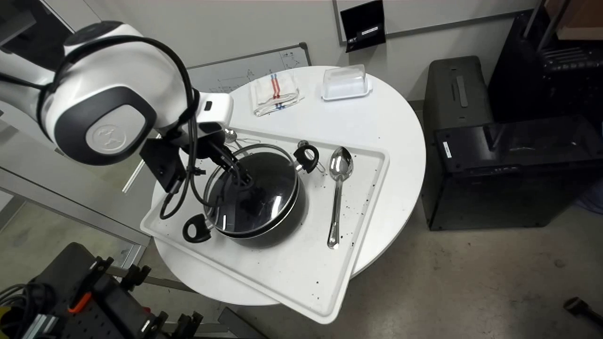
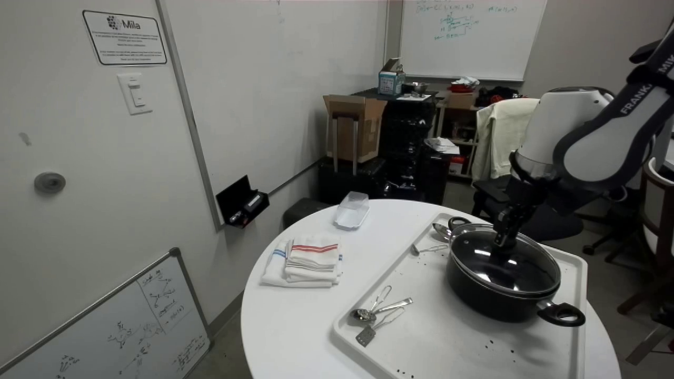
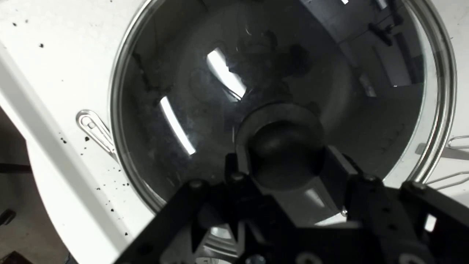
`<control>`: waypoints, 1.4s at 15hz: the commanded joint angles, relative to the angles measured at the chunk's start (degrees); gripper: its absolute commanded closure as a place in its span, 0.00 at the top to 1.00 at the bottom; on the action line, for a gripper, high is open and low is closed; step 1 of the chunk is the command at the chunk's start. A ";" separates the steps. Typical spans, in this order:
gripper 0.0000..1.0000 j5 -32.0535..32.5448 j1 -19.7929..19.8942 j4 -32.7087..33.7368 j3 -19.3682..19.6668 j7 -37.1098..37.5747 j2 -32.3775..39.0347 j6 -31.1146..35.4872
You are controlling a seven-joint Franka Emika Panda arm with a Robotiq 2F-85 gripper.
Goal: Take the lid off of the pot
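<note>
The black pot [image 1: 282, 230] stands on the white tray, its two loop handles on opposite sides; it also shows in an exterior view [image 2: 476, 295]. The round glass lid [image 1: 264, 207] with a metal rim covers the pot's top. A strip of white tray shows through the glass at one side in the wrist view, so the lid overhangs the pot there; I cannot tell how far it is raised. My gripper [image 3: 287, 161] points down at the lid's centre, its fingers against both sides of the dark round knob [image 3: 285, 143]. The gripper [image 2: 504, 242] hides the knob in both exterior views.
The white tray [image 1: 301, 282] lies on a round white table [image 1: 400, 141]. A metal spoon [image 1: 336, 202] lies beside the pot. Small metal utensils [image 2: 376, 318] lie at the tray's edge. Folded towels [image 2: 313, 263] and a clear-lidded dish [image 1: 346, 84] stand beyond the tray.
</note>
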State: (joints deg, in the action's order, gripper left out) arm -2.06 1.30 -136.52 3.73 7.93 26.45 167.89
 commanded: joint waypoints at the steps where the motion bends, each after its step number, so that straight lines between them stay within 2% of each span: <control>1: 0.25 -1.36 0.75 -3.33 -1.69 -1.55 -5.51 0.64; 9: 0.25 1.15 -3.93 -5.40 -2.90 -1.04 -7.89 0.46; 21: 0.25 14.10 -22.99 -3.48 1.09 4.98 -5.40 1.21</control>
State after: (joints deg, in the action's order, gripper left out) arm 7.93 -17.58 -140.72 2.52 10.16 20.95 167.89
